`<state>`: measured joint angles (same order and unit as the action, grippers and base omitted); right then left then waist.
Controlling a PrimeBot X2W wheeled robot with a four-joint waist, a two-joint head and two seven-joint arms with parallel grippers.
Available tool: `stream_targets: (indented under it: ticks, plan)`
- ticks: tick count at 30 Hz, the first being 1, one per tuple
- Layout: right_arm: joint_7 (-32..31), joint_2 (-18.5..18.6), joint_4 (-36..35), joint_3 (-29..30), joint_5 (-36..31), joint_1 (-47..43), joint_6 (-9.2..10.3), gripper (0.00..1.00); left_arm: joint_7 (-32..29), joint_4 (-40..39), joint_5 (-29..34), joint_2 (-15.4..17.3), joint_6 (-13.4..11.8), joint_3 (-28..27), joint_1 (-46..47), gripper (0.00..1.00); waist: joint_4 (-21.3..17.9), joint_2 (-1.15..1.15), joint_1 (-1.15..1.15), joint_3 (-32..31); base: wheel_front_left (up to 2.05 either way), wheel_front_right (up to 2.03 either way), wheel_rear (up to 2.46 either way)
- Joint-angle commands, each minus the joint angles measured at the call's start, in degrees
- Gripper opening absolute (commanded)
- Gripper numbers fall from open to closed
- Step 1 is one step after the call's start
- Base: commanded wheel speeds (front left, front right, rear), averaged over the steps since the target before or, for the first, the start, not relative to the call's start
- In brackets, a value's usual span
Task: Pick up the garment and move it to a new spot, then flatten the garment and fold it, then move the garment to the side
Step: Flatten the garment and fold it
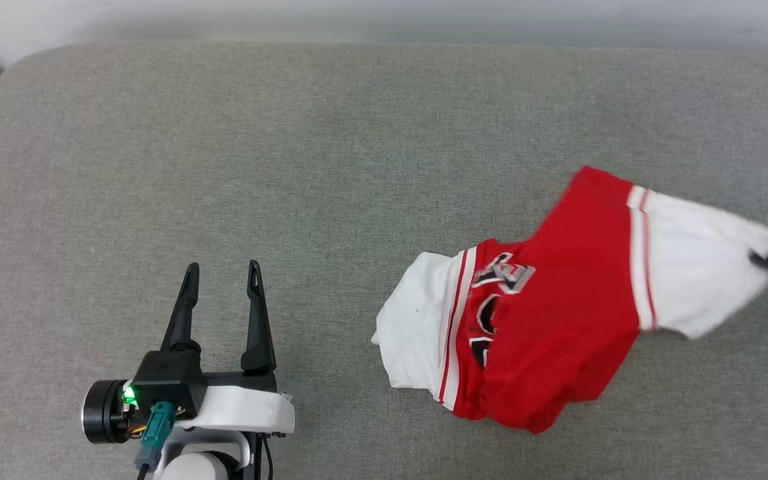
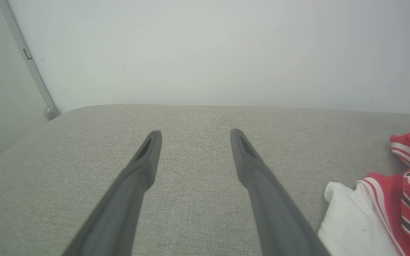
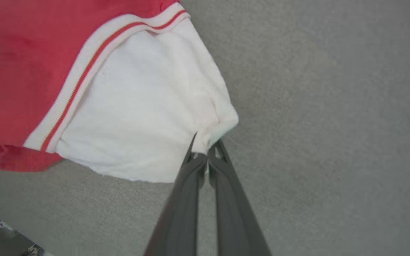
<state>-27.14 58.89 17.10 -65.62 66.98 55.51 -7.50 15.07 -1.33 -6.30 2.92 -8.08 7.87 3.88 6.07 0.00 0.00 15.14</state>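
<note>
The left gripper (image 1: 223, 268) has two long, dark grey fingers (image 2: 262, 192) that taper to narrow tips, each with a slim slot. They rise from a black boxy housing (image 1: 169, 373) with a small green light (image 1: 129, 395). Beside it sits a black cylinder (image 1: 99, 411) with a silver rim, and a teal connector (image 1: 157, 427) with thin wires (image 1: 136, 430). A white curved shell (image 1: 241, 410) sits behind the housing, with black cables (image 1: 268, 459) below. The right gripper (image 3: 206, 146) has the same dark matte fingers.
</note>
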Motion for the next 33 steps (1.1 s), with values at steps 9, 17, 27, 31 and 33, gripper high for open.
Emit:
stream_targets:
  ticks: [9, 17, 27, 31, 33]
  plan:
    - [0.5, -2.2, 10.5, -1.5, 4.0, -17.6, 0.03, 0.00, 0.2, 0.5, 0.0, 0.0, 0.4, 0.3, 0.5, 1.00, -0.4, 0.00, 0.00, 0.6, 0.00, 0.00, 0.00]
    - [8.5, -5.4, 13.2, 3.4, 2.1, -16.8, 0.03, 1.00, 0.2, 1.1, 1.3, -0.1, 0.9, -0.6, -0.6, 1.00, -1.2, 0.00, 0.00, -1.7, 0.00, 0.00, 0.00]
    - [33.1, -7.9, 10.0, 16.1, -10.5, -14.9, 0.02, 1.00, 0.2, 0.4, 3.7, 0.5, 3.2, -3.7, 0.3, 1.00, -3.3, 0.00, 0.00, -5.4, 0.00, 0.00, 0.00]
    - [41.0, -12.4, 11.7, 25.3, -17.0, -17.5, 0.02, 1.00, 0.2, 0.0, 4.5, 1.6, 4.1, -4.7, 1.8, 1.00, -4.0, 0.00, 0.00, -6.0, 0.00, 0.00, 0.00]
    - [42.0, -15.8, 11.9, 31.7, -21.5, -19.3, 0.02, 1.00, 0.2, 0.2, 4.8, 2.4, 4.9, -5.1, 2.8, 1.00, -4.5, 0.00, 0.00, -6.2, 0.00, 0.00, 0.00]
